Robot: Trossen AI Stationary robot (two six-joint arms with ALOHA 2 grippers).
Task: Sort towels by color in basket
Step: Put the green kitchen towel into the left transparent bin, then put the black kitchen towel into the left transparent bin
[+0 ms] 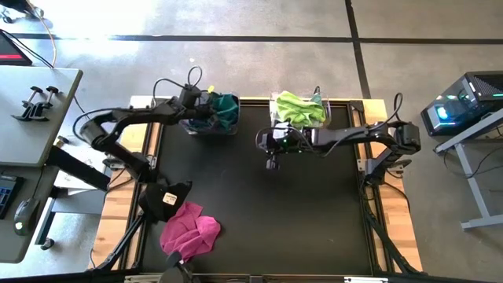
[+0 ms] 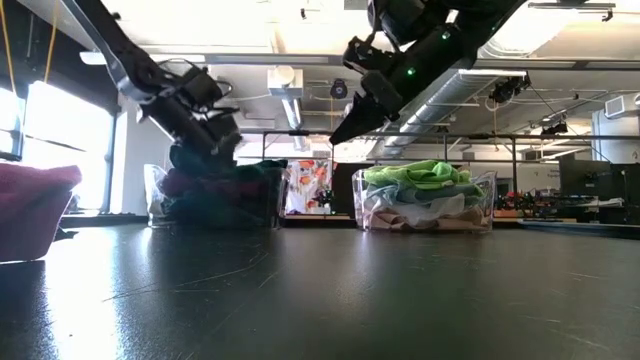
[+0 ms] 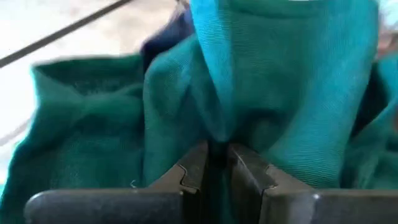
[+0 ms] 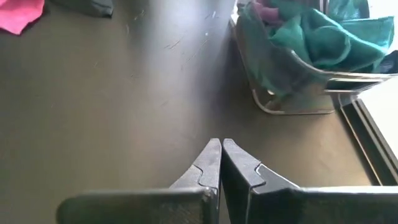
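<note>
Two clear baskets stand at the table's far edge. The left basket [image 1: 229, 130] [image 2: 158, 192] [image 4: 292, 74] holds dark cloths with a teal towel [image 1: 226, 105] [image 3: 298, 93] [image 4: 329, 37] on top. My left gripper [image 1: 206, 110] [image 2: 215, 140] [image 3: 216, 149] is over it, shut on that towel. The right basket [image 1: 275, 99] [image 2: 482, 208] holds pale cloths under a lime green towel [image 1: 299, 108] [image 2: 425, 172]. My right gripper [image 1: 272, 163] [image 2: 345, 130] [image 4: 221, 146] hangs shut and empty above the table's middle. A magenta towel [image 1: 191, 232] [image 2: 30, 205] [image 4: 18, 14] and a black towel [image 1: 167, 196] [image 4: 87, 6] lie near the left near corner. My left gripper pinches a raised fold of the teal towel [image 3: 214, 124] between its two fingers. It comes from above, slanting toward the far edge. The cloth rises in a ridge at the fingers [image 3: 249, 168], and the rest of it lies spread on the pile in the left basket.
The dark table surface [image 1: 299, 212] between the baskets and the near edge is bare in front of my right gripper. Wooden boards [image 1: 397, 228] frame the table's sides. A side desk with clamps [image 1: 35, 102] stands off to the left and a computer [image 1: 464, 110] to the right.
</note>
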